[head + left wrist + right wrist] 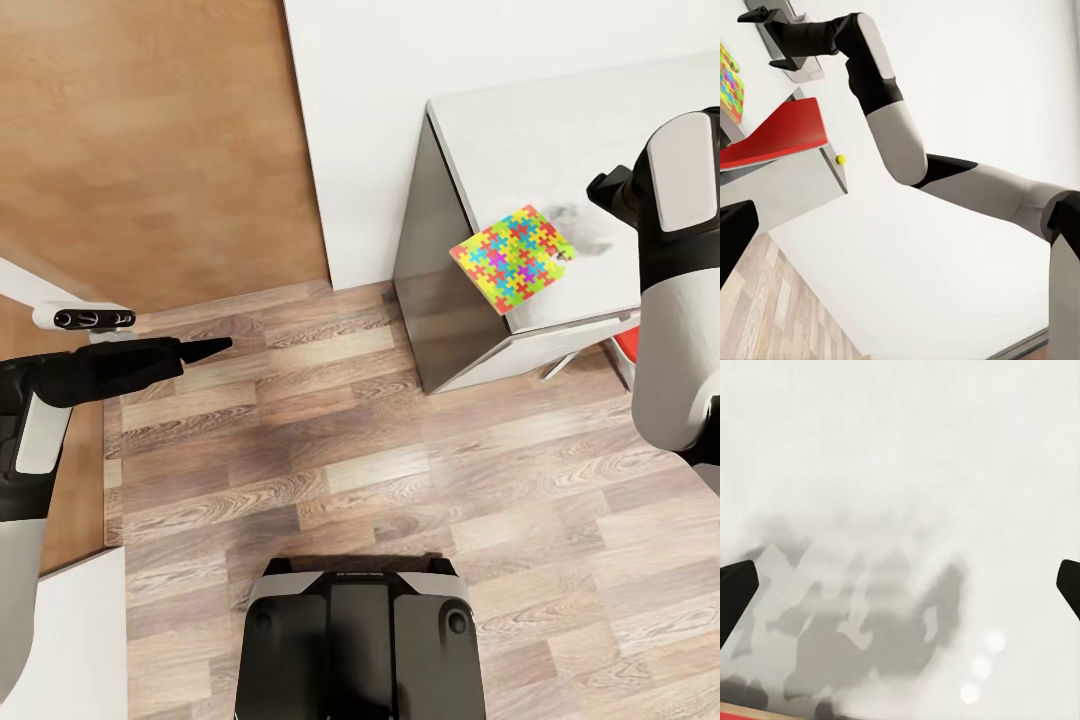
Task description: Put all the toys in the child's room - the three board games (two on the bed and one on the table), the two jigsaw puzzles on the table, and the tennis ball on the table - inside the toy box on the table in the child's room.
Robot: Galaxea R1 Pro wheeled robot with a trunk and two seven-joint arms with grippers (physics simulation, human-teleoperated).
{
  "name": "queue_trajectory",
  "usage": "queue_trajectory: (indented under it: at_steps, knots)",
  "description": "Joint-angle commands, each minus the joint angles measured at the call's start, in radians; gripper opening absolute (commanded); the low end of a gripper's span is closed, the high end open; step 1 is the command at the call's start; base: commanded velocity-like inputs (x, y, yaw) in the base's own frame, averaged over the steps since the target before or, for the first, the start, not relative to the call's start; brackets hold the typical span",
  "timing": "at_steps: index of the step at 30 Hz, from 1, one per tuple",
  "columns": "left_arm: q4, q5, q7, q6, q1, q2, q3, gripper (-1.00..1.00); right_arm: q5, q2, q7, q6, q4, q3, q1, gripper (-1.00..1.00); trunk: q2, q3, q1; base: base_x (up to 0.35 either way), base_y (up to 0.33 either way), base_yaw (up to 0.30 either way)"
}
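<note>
Lying on the table [600, 120], jigsaw puzzle [512, 257] sits beside the wide-open right hand [608, 190].

The head camera looks steeply down from above the robot's base [360, 640], with the table [540, 130] further ahead. The left wrist camera looks from low, far from the table [795, 187], and it shares its jigsaw puzzle [512, 257] [729, 81]. The right wrist camera faces the white top [900, 472] from close.
</note>
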Motion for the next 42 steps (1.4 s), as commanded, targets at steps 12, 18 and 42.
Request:
queue_trajectory:
  at_steps: [12, 18, 42]
  knots:
    - [0.0, 0.0, -0.003, 0.011, 0.0, 0.0, -0.001, 1.0, -0.006, 0.002, -0.009, 0.002, -0.003, 0.002, 0.006, 1.0, -0.002, 0.008, 0.001, 0.0, 0.0, 0.0]
    - [0.0, 0.0, -0.003, 0.011, 0.0, 0.0, -0.002, 1.0, -0.006, 0.003, -0.01, 0.003, -0.027, 0.002, 0.009, 1.0, -0.002, 0.018, 0.001, 0.0, 0.0, 0.0]
    - [0.018, -0.007, 0.034, 0.011, 0.028, 0.002, -0.002, 1.0, -0.006, 0.017, -0.012, 0.068, -0.098, 0.003, 0.027, 1.0, -0.002, 0.057, 0.001, 0.0, 0.0, 0.0]
